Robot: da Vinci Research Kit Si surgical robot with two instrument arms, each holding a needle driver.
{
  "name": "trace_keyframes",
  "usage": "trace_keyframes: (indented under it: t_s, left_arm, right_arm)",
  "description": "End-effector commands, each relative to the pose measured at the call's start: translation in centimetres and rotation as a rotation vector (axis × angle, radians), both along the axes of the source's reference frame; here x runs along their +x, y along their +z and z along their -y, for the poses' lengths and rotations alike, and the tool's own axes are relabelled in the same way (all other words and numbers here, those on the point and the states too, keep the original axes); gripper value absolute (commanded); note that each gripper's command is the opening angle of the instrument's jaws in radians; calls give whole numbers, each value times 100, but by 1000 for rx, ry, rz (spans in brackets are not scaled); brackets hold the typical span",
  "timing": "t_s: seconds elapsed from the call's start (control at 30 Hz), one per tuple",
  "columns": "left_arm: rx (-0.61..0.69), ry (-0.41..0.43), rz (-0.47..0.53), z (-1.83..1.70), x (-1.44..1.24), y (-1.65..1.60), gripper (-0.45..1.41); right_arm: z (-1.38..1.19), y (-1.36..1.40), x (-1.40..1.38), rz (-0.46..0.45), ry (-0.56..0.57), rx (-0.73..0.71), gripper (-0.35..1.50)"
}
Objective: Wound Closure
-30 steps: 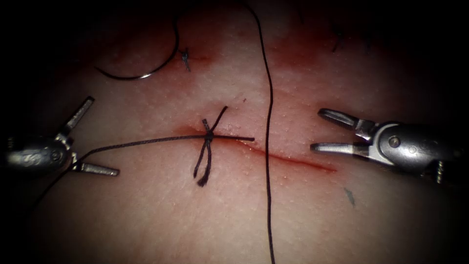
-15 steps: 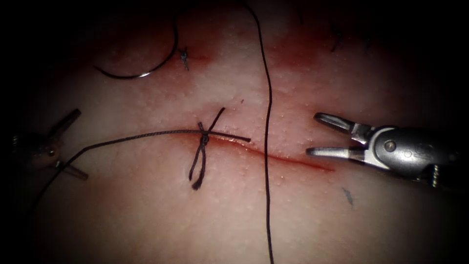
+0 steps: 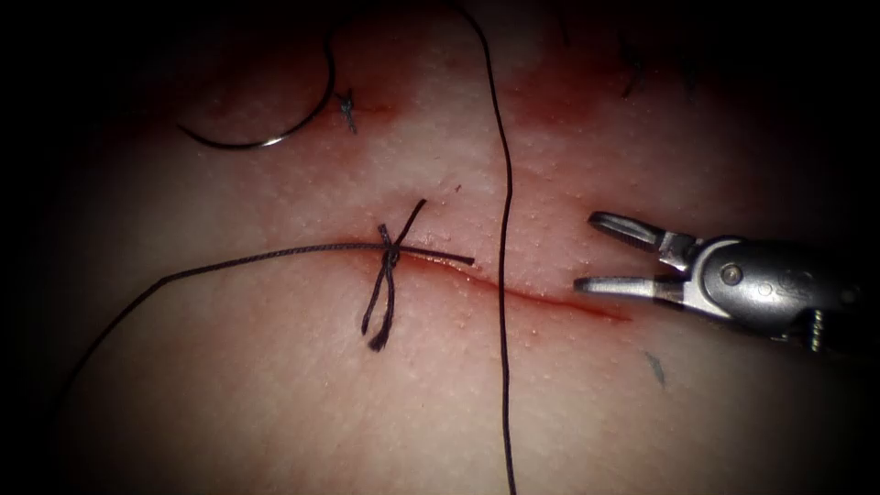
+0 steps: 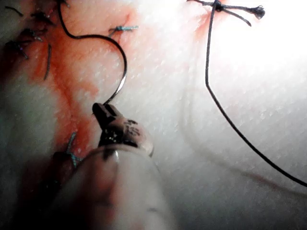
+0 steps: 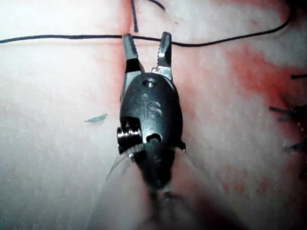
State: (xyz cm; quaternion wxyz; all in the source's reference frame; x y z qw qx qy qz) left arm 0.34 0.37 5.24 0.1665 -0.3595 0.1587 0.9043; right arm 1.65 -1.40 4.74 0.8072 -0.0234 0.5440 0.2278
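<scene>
Since the only thing worth grabbing is the needle, the question is which tool sits closer to it, so here's the layout from near to far.

Closest to the scope, the long thread [image 3: 502, 394] runs up over the tissue [image 3: 275, 403] and crosses the cut [image 3: 559, 304] about mid-length. On the cut, left of that strand, sits a knot [image 3: 389, 258]. Two short tails hang toward us and another strand trails off to the left.

Level with the cut on its right end is the right claw [image 3: 587, 252]. It's spread wide, holding nothing and pointing left along the cut. The upright strand lies a little past its tips, not between them as far as I can see.

Farthest back, up and left of the knot, the needle [image 3: 275, 140] lies loose on the surface. No part of it looks buried, and neither tool holds it. Its curve bulges toward the cut and opens away from it. So from the right claw it's well off, up-left, past the upright strand.

From the left wrist camera, the left claw [image 4: 103, 111] has its tip just beside one end of the needle. I can't tell if it's spread or pressed together, or touching. My guess is that the left arm is far better placed for a pickup. Red fluid [image 3: 550, 101] stains the far tissue.
</scene>
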Motion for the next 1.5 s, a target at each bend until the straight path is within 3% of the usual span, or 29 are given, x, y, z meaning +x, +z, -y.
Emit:
trace_keyframes:
  t_s: [0.03, 0.1, 0.17, 0.2, 0.3, 0.33, 0.53, 0.8, 0.83, 1.0, 1.5]
  left_arm:
    - [5, 19, 74, 5, -23, -9, 0]
    - [42, 35, 161, 11, -51, -32, 0]
    - [74, 89, 285, 34, -102, -63, -3]
    - [74, 89, 285, 34, -102, -63, -3]
    - [111, 181, 348, 64, -149, -82, -5]
    - [122, 229, 339, 83, -174, -85, -5]
    - [134, 347, 245, 118, -213, -60, 10]
    - [124, 419, 207, 134, -231, -1, 32]
    - [114, 412, 192, 129, -232, 8, 42]
    - [96, 377, 142, 117, -229, 21, 57]
    - [71, 361, 79, 114, -234, 66, 54]
  right_arm:
    - [4, 6, 8, -2, -1, 1, 64]
    - [4, 6, 8, -2, -1, 1, 64]
    - [5, 5, 9, -5, -3, 1, 66]
    - [5, 5, 9, -5, -3, 1, 66]
    - [8, 2, 14, -14, -11, 2, 68]
    - [10, 0, 18, -18, -23, 4, 68]
    - [17, -4, 32, -30, -49, 8, 73]
    - [21, -4, 43, -39, -60, 6, 76]
    - [23, -2, 45, -36, -62, 4, 76]
    - [28, 3, 52, -30, -73, 2, 78]
    - [30, 7, 57, -34, -82, -2, 74]
